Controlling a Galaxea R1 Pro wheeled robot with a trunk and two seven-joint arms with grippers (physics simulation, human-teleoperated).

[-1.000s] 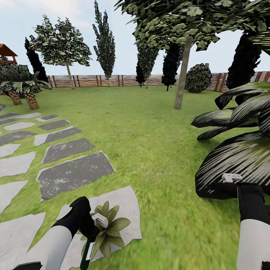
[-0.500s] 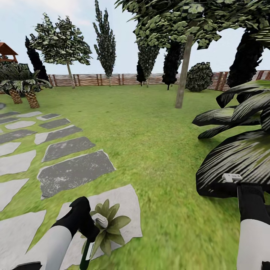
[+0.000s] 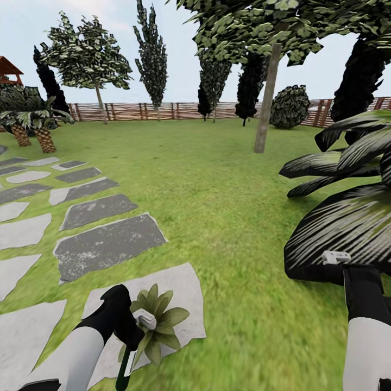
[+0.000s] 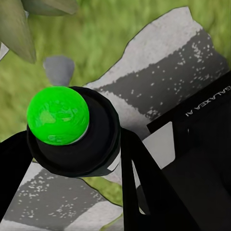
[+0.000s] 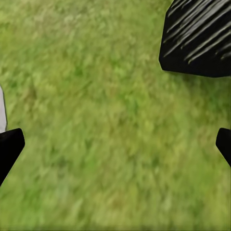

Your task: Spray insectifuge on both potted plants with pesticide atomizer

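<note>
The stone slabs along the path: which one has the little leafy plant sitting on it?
The pale slab nearest the robot, by its left end effector. The potted plant sits on it; the other slabs are bare.

My two arms come up from the near edge of the head view, each with a smooth white forearm shell that ends in a matte black wrist. On the left arm point(image 3: 81, 353) the black part bulges into a rounded knuckle, with a small pale grey bracket fixed at its far side. The right arm point(image 3: 366, 331) has a straighter, boxier black wrist, topped by a flat light grey clip. In the left wrist view I see a black housing point(image 4: 202, 144) printed with white GALAXEA lettering and a pale panel on its face. The right fingers point(image 5: 9, 147) are plain black wedges
</note>
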